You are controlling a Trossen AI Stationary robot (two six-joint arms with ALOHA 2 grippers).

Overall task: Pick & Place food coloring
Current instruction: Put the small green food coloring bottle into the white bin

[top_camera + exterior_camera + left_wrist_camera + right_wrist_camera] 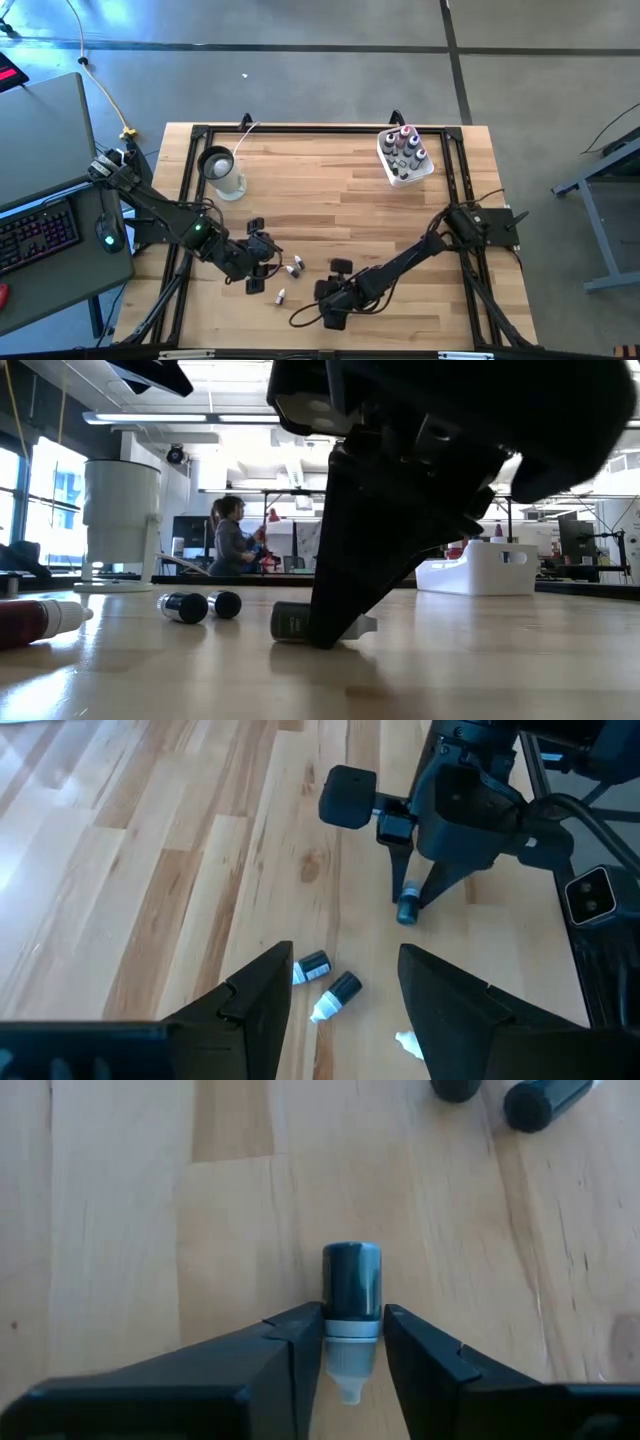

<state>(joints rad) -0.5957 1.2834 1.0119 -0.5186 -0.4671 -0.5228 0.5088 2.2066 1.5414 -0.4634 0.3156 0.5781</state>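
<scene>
One dark dropper bottle lying flat, pinched by our right gripper, our left gripper wide above two more bottles, white tub far off.

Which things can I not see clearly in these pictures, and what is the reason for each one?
- The bottles in the white tub: high view, too small to count or tell colours.
- The label on the dropper bottle between the right gripper fingers: right wrist view, not readable.
- The bottle at the table edge: low view, cut off by the picture's edge.
- The white cup: low view, contents cannot be told.
</scene>
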